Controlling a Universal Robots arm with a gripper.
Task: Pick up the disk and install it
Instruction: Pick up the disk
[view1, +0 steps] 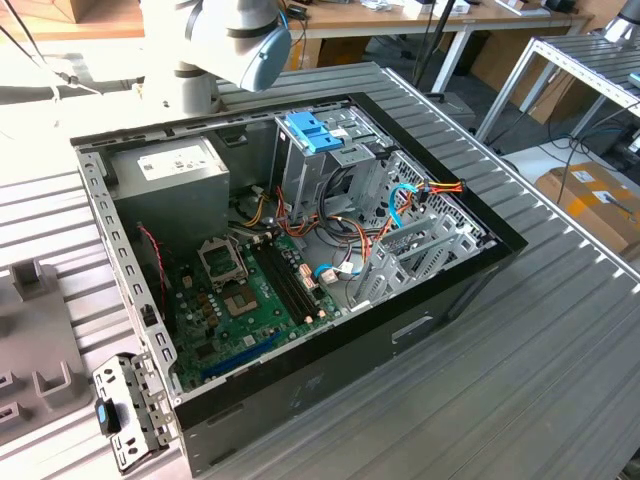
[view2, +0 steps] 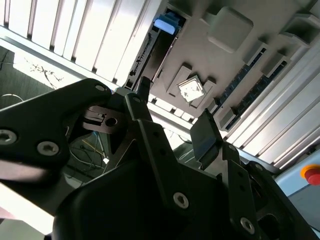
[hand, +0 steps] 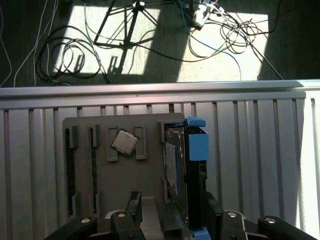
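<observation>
The disk (hand: 186, 165) stands on edge in a slot at one end of a grey holder tray (hand: 85, 125), its blue rail facing the first wrist camera. In the second wrist view its blue end (view2: 165, 23) shows far off at the tray's edge. My gripper (hand: 171, 197) hangs open above the tray, and its black fingers are well above the disk without touching it. The second wrist view has the gripper (view2: 175, 100) with its fingers apart and nothing between them. In the exterior view the arm's joint (view1: 240, 40) is at the top.
An open computer case (view1: 480, 255) lies on the slatted metal table (view1: 560, 380), with a grey power-supply box (view1: 170, 175) and a bare blue bracket (view1: 315, 130) on its drive cage. A processor chip (hand: 125, 142) rests in the tray. Beyond the table edge (hand: 150, 90) the floor carries cables.
</observation>
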